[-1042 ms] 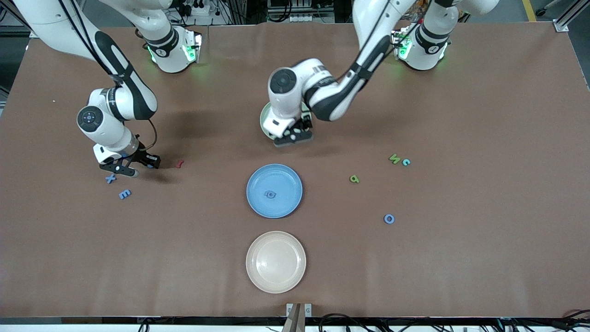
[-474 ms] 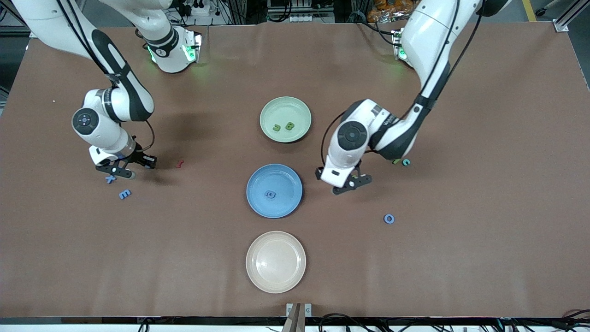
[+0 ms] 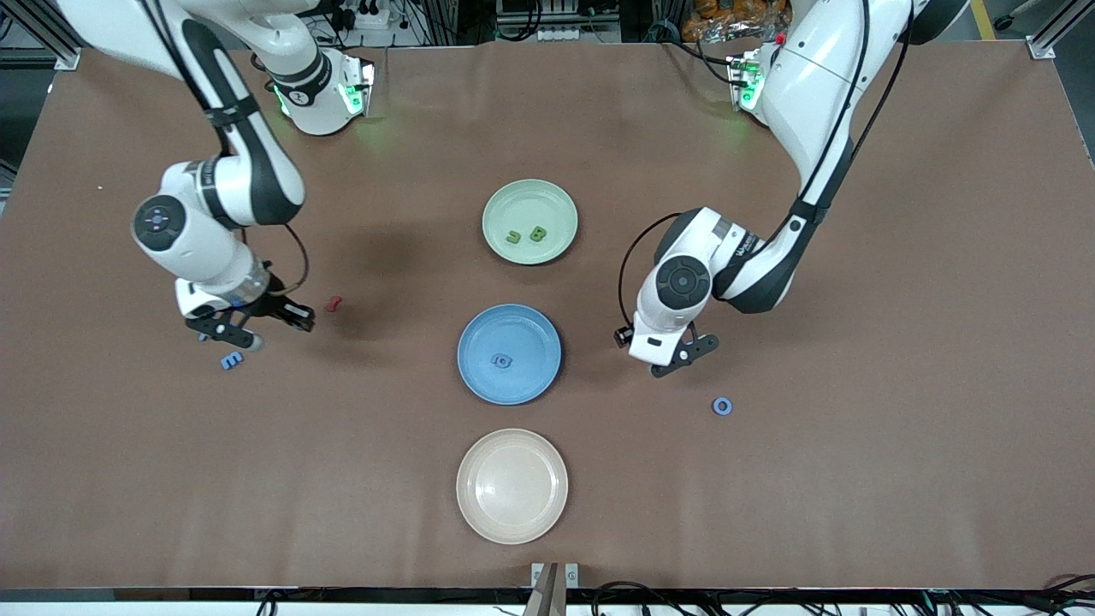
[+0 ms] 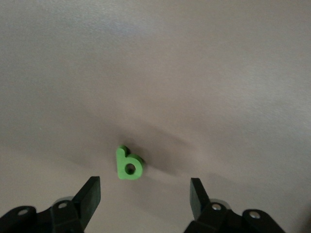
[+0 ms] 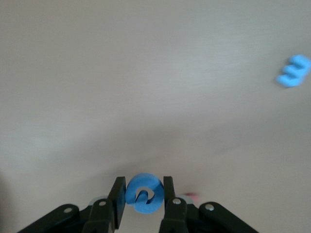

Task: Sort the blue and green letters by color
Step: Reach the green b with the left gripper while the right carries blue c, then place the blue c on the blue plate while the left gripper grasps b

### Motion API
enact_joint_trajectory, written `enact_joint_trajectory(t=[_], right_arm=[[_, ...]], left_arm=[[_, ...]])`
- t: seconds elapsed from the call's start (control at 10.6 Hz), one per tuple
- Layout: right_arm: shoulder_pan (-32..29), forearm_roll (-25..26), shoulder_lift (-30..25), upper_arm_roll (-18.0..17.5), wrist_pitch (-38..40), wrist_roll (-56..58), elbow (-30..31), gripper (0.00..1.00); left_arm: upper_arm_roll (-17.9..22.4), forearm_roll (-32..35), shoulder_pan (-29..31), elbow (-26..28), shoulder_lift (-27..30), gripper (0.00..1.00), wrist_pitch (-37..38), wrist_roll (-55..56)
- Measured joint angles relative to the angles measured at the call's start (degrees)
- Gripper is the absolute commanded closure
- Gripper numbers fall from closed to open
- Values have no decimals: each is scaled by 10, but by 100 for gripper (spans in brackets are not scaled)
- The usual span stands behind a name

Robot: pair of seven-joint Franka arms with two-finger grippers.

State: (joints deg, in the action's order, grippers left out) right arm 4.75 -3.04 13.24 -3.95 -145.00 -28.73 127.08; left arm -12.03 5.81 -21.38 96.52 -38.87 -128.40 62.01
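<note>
1. The left gripper (image 3: 676,359) is now hanging a little nearer the front camera than half a second ago, toward the blue ring letter (image 3: 722,405). The right gripper (image 3: 244,329) has come up off the table with a blue letter (image 5: 144,194), and the blue E-shaped letter (image 3: 231,360) is lying under it now.
2. The left gripper is standing wide, holding nothing; in the left wrist view a green letter (image 4: 128,164) is lying on the bare table between its fingers (image 4: 90,193), apart from both, stem pointing away from the wrist.
3. The right gripper is pinching the blue letter narrowly between its pads (image 5: 119,194).
4. The blue plate (image 3: 539,376) is sitting toward the table's middle, with one blue letter on it; the path there looks open, the dark red letter (image 3: 334,303) lying just beside the gripper.
5. The green plate (image 3: 556,198) is carrying two green letters; I judge the left arm nearer it, so a straight descent onto the green letter seems next.
</note>
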Motion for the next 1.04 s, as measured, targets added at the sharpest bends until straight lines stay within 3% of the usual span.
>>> enact_joint_trajectory(t=[0.28, 0.76, 0.85, 0.95, 1.04], right_arm=[[82, -6, 57, -1, 2, -138, -95, 90], [223, -7, 201, 15, 0, -310, -258, 83], [244, -6, 227, 20, 0, -322, -288, 76], [256, -6, 246, 22, 0, -330, -311, 14], [266, -6, 259, 23, 0, -339, -329, 0]], left_arm=[[0, 0, 8, 16, -2, 34, -9, 0], [0, 0, 13, 52, -2, 36, -69, 1], [-1, 0, 15, 57, -1, 52, -79, 1], [-1, 0, 15, 62, 1, 76, -85, 1], [-1, 0, 15, 65, 3, 98, -90, 1]])
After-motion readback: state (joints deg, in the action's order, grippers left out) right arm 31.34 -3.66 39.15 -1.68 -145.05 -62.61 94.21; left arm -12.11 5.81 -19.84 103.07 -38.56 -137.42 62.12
